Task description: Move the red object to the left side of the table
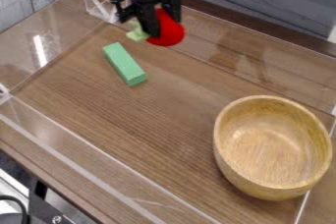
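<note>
The red object point(165, 34), a small round red toy fruit with a pale green leafy tip at its left, hangs above the far middle of the table point(144, 120). My black gripper point(156, 19) comes down from the top of the view and is shut on the fruit's upper part. The fruit sits just up and right of the green block, clear of the tabletop as far as I can tell.
A green rectangular block point(125, 63) lies on the left half of the table. A large wooden bowl point(273, 145) stands at the near right. Low clear acrylic walls point(100, 7) edge the tabletop, with a folded corner at the far left.
</note>
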Controlling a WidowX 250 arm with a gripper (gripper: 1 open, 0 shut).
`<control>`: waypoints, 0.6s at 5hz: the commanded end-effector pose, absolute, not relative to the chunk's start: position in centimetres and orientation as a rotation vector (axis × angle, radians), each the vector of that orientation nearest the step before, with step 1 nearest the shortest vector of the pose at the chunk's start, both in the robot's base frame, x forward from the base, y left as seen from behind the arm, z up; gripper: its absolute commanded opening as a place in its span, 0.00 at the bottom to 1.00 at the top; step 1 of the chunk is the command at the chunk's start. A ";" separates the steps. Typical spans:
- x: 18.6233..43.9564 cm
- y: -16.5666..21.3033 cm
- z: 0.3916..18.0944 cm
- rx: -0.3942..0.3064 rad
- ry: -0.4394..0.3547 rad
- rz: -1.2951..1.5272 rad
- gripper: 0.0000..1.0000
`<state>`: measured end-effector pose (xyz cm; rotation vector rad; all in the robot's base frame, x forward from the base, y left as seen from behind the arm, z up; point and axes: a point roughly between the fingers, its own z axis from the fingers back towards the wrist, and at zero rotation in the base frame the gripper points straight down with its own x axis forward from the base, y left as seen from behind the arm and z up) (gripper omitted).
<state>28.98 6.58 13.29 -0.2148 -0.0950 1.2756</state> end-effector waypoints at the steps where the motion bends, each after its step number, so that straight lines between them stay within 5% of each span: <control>1: 27.9 8.7 14.7 -0.215 -0.176 1.349 0.00; 3: 23.3 14.5 13.1 -0.180 -0.217 1.383 0.00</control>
